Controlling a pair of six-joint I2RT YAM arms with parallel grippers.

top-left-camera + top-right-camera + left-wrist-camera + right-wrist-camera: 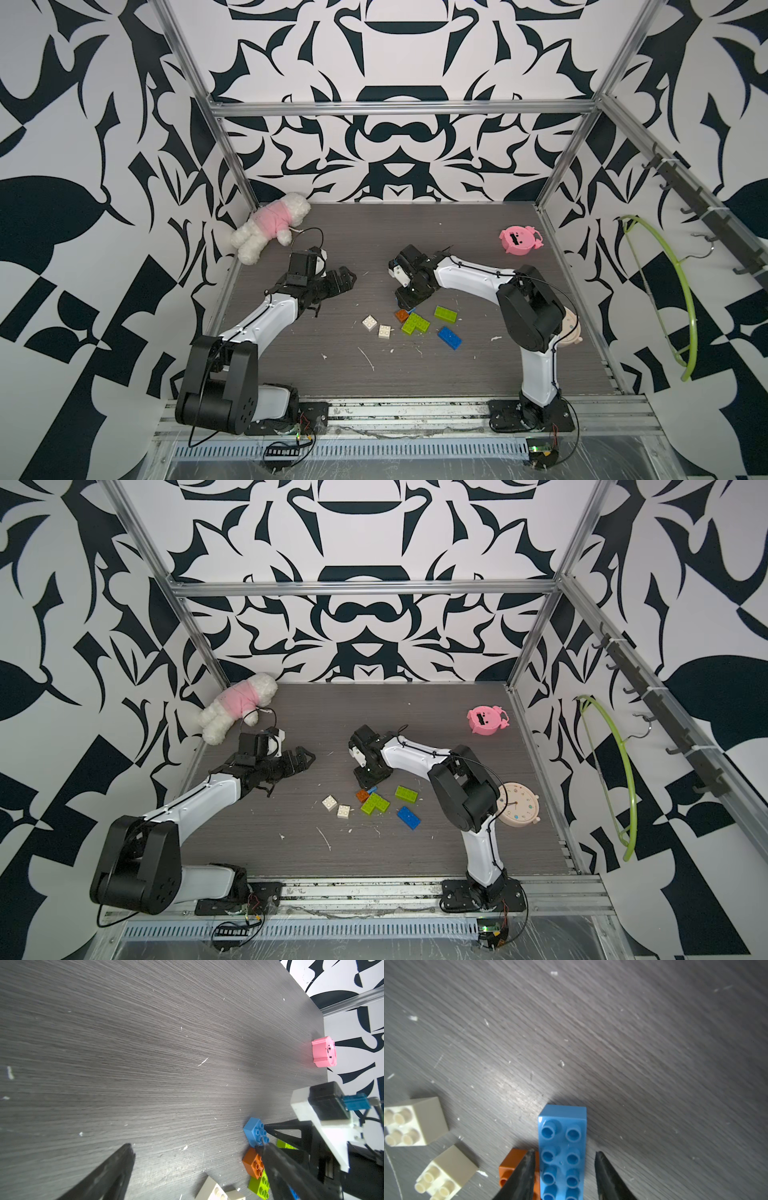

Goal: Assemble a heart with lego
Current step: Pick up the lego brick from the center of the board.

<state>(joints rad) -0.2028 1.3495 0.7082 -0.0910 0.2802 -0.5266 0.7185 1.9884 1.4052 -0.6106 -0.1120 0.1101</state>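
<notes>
R wrist cam gives me most of the blue brick; both top views bury most of it under R gripper. Clock reads clear in a top view. Plush toy sits in far-L corner. Lego lies loose mid-table, orange brick just beside the blue. L gripper fully spread, empty. R jaws astride blue brick, slim gaps, not clamped yet.
</notes>
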